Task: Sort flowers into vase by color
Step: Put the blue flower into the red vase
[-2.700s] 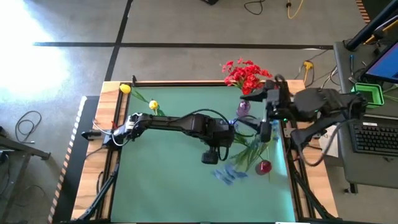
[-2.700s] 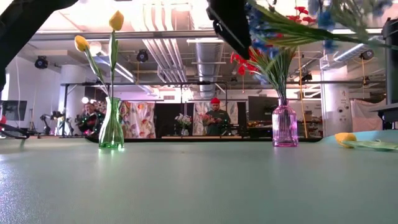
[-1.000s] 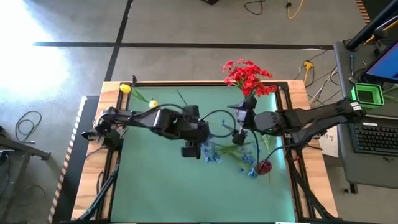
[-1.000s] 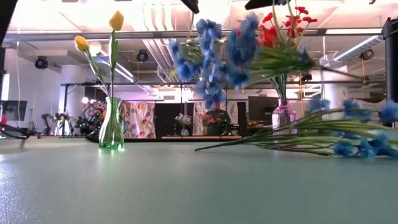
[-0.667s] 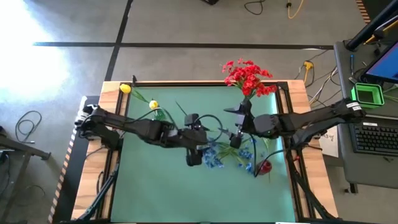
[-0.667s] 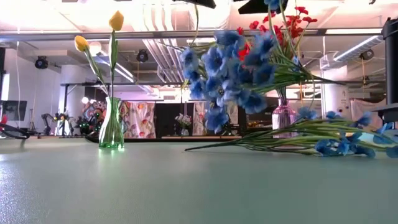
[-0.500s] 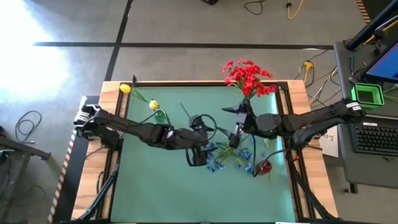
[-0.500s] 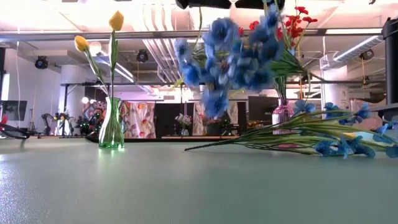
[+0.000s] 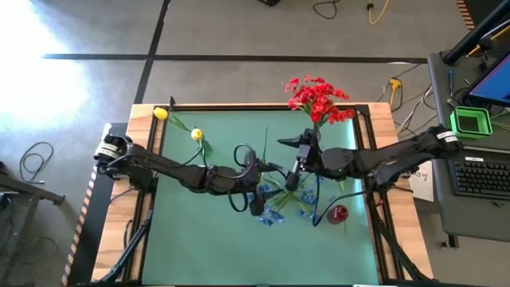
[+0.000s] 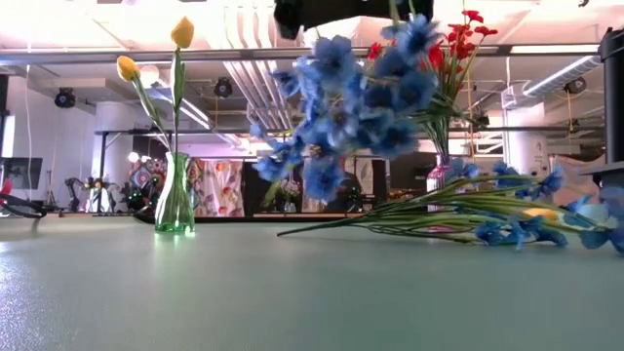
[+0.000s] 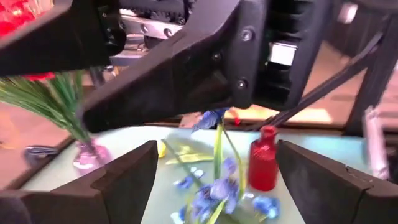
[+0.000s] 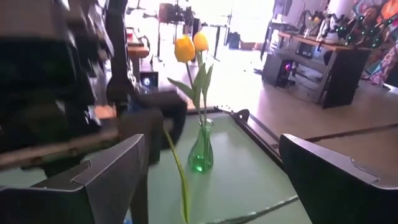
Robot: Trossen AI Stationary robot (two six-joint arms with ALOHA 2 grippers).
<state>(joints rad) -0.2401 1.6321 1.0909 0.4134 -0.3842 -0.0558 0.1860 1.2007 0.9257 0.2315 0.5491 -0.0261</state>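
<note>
While the green table (image 9: 191, 239) fills the middle of the high view, a purple vase (image 10: 446, 182) of red flowers (image 9: 317, 97) stands at its upper right edge, a green vase (image 10: 175, 195) with two yellow tulips (image 10: 181, 32) at its upper left, and a red vase (image 9: 337, 214) sits empty at lower right. Blue flowers (image 9: 280, 203) lie loose at centre right. Meeting above them, the left gripper (image 9: 253, 203) and right gripper (image 9: 293, 177) both have fingers spread; the pictures do not show whether either holds a stem.
</note>
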